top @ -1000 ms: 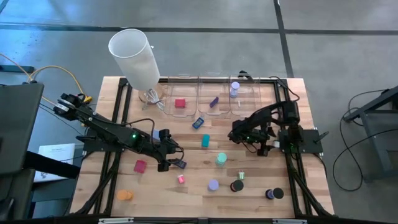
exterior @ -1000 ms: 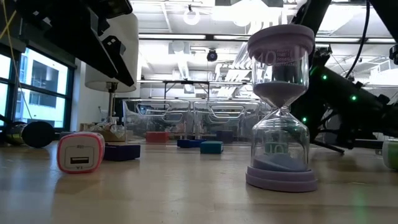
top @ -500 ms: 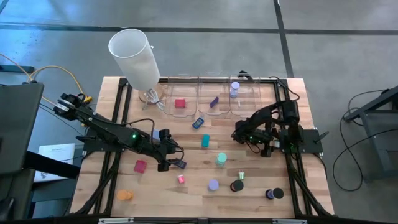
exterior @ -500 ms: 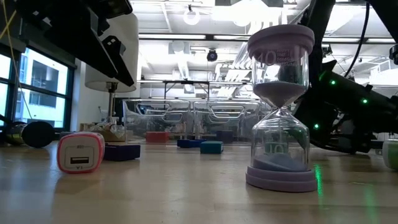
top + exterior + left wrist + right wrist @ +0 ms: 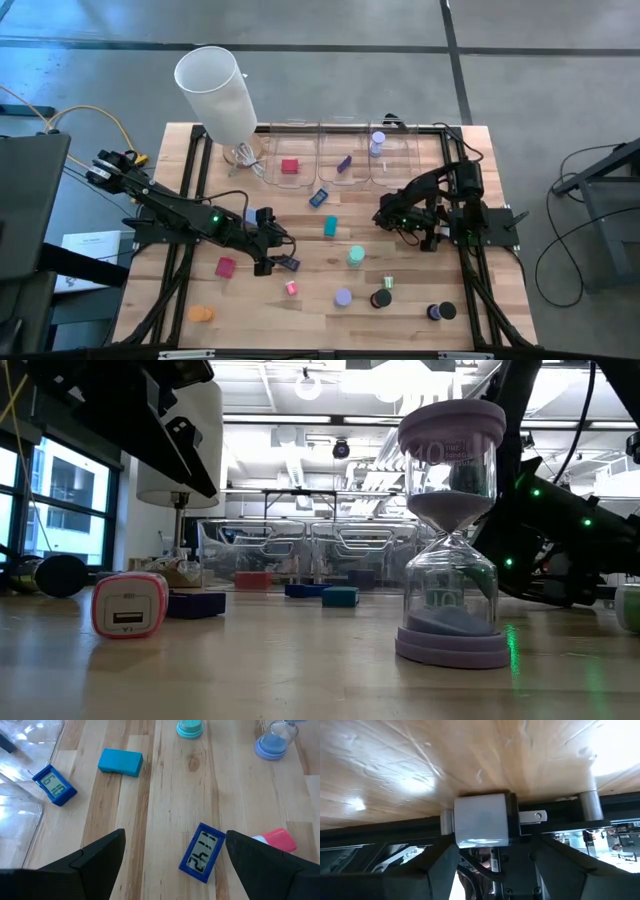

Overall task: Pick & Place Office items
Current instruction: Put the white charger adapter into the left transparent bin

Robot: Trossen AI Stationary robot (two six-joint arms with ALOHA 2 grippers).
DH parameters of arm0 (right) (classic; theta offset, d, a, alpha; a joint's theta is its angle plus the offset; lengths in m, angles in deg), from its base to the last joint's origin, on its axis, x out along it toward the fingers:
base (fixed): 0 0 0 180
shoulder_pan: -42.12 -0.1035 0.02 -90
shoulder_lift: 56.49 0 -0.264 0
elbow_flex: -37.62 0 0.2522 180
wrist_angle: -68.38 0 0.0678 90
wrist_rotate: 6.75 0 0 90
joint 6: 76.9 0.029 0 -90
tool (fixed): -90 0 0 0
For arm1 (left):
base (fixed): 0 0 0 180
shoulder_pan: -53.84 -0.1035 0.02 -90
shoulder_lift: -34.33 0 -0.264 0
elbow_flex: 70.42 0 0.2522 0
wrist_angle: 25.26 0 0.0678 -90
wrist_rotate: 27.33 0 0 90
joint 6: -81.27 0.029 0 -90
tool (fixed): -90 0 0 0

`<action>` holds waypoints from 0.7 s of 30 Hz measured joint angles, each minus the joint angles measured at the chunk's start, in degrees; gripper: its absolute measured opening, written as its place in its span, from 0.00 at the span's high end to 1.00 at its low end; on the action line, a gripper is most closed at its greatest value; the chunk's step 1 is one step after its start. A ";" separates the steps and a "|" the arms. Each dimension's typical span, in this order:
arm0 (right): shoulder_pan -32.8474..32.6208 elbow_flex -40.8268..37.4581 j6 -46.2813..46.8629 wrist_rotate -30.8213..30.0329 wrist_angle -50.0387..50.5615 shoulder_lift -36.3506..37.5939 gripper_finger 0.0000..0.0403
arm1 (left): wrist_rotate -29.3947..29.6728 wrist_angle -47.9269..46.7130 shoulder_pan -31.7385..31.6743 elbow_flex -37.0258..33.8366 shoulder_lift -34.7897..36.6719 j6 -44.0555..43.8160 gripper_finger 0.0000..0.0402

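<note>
Office items lie scattered over the pale wooden table [image 5: 180, 290]. At its left side are an orange round disc [image 5: 202, 313] and a red block [image 5: 225, 267]. The left gripper [image 5: 277, 251] hangs low over the boards with its dark fingers [image 5: 95, 865] spread wide and nothing between them; a dark blue flat clock with a grey digit screen [image 5: 202, 853] lies on the table between the fingertips, and a small pink block [image 5: 291, 288] sits just beside it. Farther on are a second dark blue clock [image 5: 319, 198], tilted, and a teal rectangular block [image 5: 330, 227]. Three clear plastic bins [image 5: 340, 150] stand along the far edge, holding a red block [image 5: 290, 166], a purple piece [image 5: 344, 163] and a lavender piece [image 5: 377, 143]. A lavender sand timer [image 5: 451, 530] stands upright toward the near edge, with a black disc [image 5: 381, 298] to its right. The right gripper [image 5: 383, 215] hovers above the table's right half, its fingers [image 5: 440, 865] half open and holding nothing.
</note>
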 joint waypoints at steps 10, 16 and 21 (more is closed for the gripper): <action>-0.13 0.00 -0.85 -0.07 -0.19 -0.04 0.52 | 0.00 0.00 0.00 0.02 0.00 -0.15 0.16; -0.13 0.00 -0.85 0.13 -0.19 -0.09 0.58 | 0.00 0.00 0.02 0.02 0.00 -0.17 0.16; -0.12 0.00 -0.90 0.24 -0.13 -0.15 0.65 | 0.00 0.00 0.01 0.02 0.00 -0.16 0.16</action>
